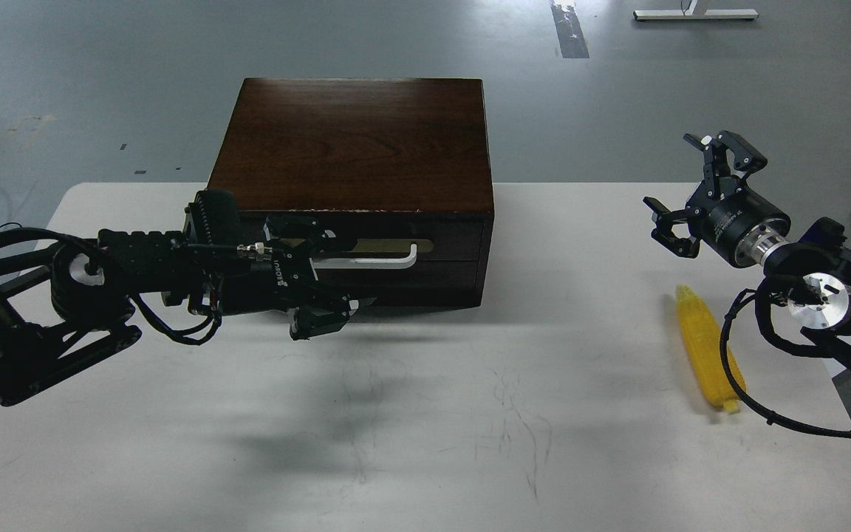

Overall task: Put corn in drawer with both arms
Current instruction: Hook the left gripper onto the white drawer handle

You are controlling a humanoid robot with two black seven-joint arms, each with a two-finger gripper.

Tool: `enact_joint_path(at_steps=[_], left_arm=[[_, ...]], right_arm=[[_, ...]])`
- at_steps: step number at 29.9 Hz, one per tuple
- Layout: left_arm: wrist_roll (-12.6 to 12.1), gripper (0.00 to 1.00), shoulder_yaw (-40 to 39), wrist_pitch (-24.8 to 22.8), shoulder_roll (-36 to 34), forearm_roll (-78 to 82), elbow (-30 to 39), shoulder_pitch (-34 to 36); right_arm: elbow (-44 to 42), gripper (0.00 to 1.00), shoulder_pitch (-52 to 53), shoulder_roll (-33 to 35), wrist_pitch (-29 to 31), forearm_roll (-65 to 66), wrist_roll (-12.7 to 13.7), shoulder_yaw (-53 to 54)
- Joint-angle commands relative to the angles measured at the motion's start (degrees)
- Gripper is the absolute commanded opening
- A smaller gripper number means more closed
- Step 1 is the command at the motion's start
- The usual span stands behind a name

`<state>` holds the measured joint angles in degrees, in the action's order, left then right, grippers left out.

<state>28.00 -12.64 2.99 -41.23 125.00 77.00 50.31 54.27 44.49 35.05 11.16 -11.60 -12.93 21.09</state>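
Clearly at the opening step: drawer [396,255] shut flush in the dark wooden cabinet [355,133], corn [706,347] lying untouched on the white table [425,414] well to the right, tapered tip pointing away. Left gripper [329,270] reaching in from the left, right at the drawer front, fingers spread above and below the near end of the white bar handle [377,258] — apparently bracketing it, not visibly clamped. Whether any finger actually touches the bar: impossible to tell, with the gripper's own dark body covering that end of the handle. Right gripper [684,192] raised above the table at the right, jaws splayed wide and holding nothing, up and behind the cob's far tip, clear of it. Next, probably: closing on the handle and drawing straight toward the robot, keeping the pull level so the cabinet does not slide on the smooth tabletop; only then bringing the right side down over the cob, grasping across its slim width, not along it. Hidden or doubtful — the drawer's interior entirely; the left part of the handle and its brass plate; a stretch of the cob's near end behind a black cable [728,369]; both arms cut off at the picture's edges.
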Motion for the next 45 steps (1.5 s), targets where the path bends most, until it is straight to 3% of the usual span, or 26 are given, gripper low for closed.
enact_joint_path(at_steps=[1,45], left_arm=[[0.0,0.78,1.7,0.0,-0.1,0.0,-0.1,0.3],[0.0,0.78,4.6,0.0,-0.5,0.0,0.5,3.2]], right_arm=[[-0.2,1.0,0.0,-0.2,0.0,0.0,0.0,0.0],[-2.1,1.0,-0.5,-1.3,0.0,0.0,0.0,-0.2]])
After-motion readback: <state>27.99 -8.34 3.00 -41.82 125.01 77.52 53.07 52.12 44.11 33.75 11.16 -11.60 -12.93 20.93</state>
